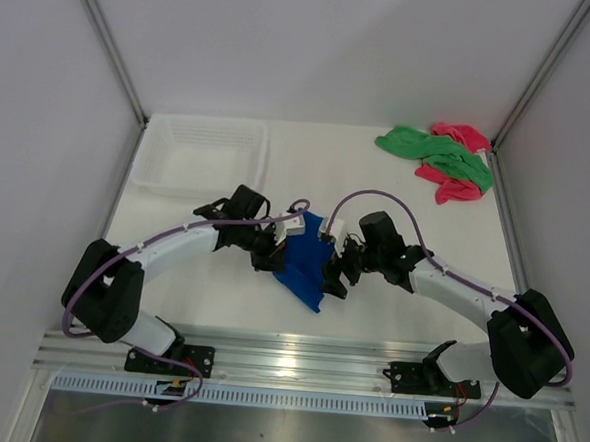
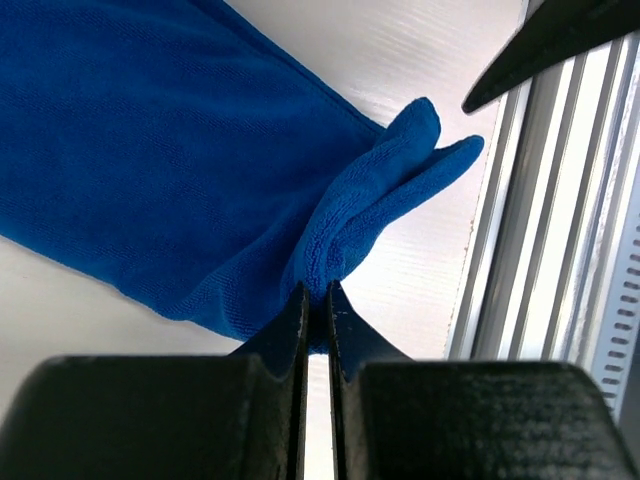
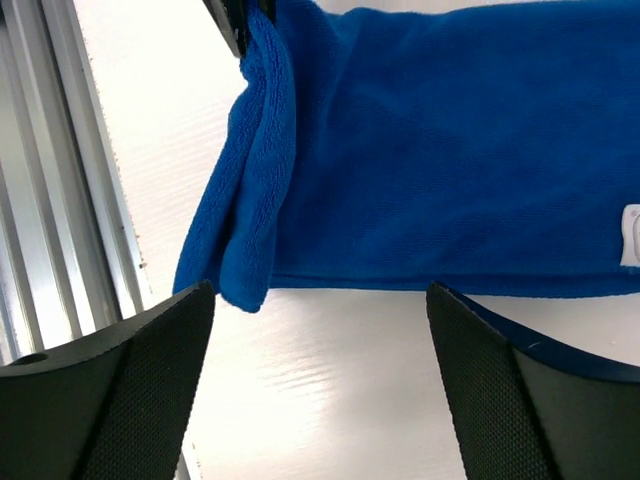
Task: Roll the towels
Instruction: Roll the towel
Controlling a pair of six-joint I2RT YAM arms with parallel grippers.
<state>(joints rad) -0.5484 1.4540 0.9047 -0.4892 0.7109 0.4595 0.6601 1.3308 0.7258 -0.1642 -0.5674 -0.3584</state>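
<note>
blue towel [image 1: 307,267] | long axis far-to-near | left end effector [image 2: 318,293] pinches it | right end effector [image 3: 318,290] wide

White links [image 1: 184,239], black joints [image 1: 105,295], purple cables [image 1: 377,193]; black textured pincer fingers [image 3: 120,400]

blue towel [image 3: 450,150]: cut off top, right | white tag [image 3: 632,235]: cut by edge

One blue towel [image 1: 307,267], one green towel [image 1: 444,153], one pink towel [image 1: 457,189], one basket [image 1: 206,123], two arms [image 1: 179,239] [image 1: 451,284]
</note>
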